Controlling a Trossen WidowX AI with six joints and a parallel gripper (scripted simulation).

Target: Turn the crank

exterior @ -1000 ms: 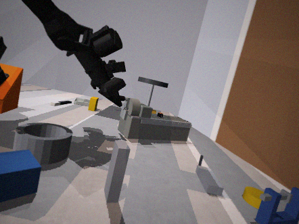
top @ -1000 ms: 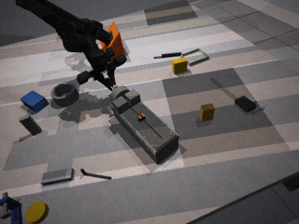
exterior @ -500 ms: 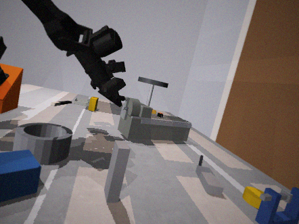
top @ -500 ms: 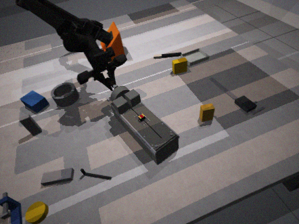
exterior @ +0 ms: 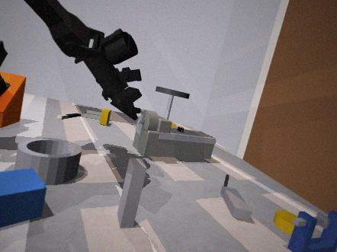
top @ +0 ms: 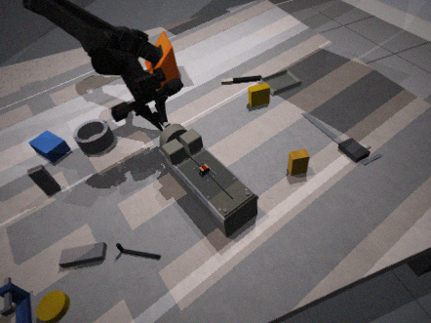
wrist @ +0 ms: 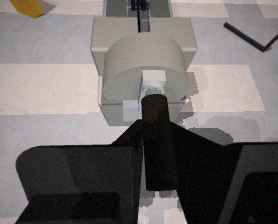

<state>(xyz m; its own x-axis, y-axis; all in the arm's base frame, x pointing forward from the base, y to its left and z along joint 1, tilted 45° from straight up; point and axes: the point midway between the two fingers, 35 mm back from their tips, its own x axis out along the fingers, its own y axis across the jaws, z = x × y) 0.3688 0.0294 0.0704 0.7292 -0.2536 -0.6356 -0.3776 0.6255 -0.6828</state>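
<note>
The machine (top: 215, 184) (exterior: 183, 150) (wrist: 142, 55) is a long grey-green box with two blocks and a round drum at its crank end. A small red pointer (top: 204, 169) sits on the slot in its top, with brass-yellow marks close at both sides. They look about level, but are too small to tell exactly; in the exterior view this spot is only a dark speck. My gripper (top: 163, 123) (exterior: 137, 116) (wrist: 150, 124) is shut on the dark crank handle (wrist: 156, 112), which points back from the pale crank arm (wrist: 153, 77). The fingers hide the handle in the top and exterior views.
A grey ring (top: 95, 146) (exterior: 69, 165), blue block (top: 50, 144) (exterior: 19, 196) and grey block (top: 44, 180) (exterior: 131, 196) stand on the crank-end side. Two yellow blocks (top: 258, 96) (top: 298, 163) stand on the other side. An orange block (top: 168, 65) is behind the arm. A black bent rod (top: 141, 254) lies nearby.
</note>
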